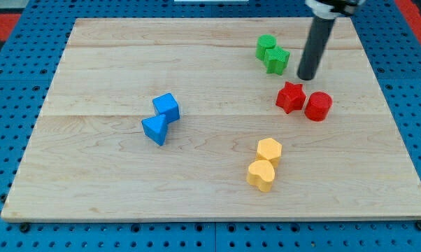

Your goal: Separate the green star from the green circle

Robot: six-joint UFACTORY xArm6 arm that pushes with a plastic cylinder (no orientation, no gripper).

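Note:
The green star (277, 59) and the green circle (266, 46) touch each other near the view's top, right of centre. The circle lies up and left of the star. My tip (307, 75) rests on the board just right of the star and slightly below it, with a small gap between them. It stands above the red star and the red circle.
A red star (290, 96) and a red circle (318, 106) lie below my tip. A blue cube (167, 106) and a blue triangle (154, 129) sit left of centre. A yellow hexagon (269, 150) and a yellow heart (261, 175) lie near the bottom. The wooden board (91, 175) ends at blue pegboard.

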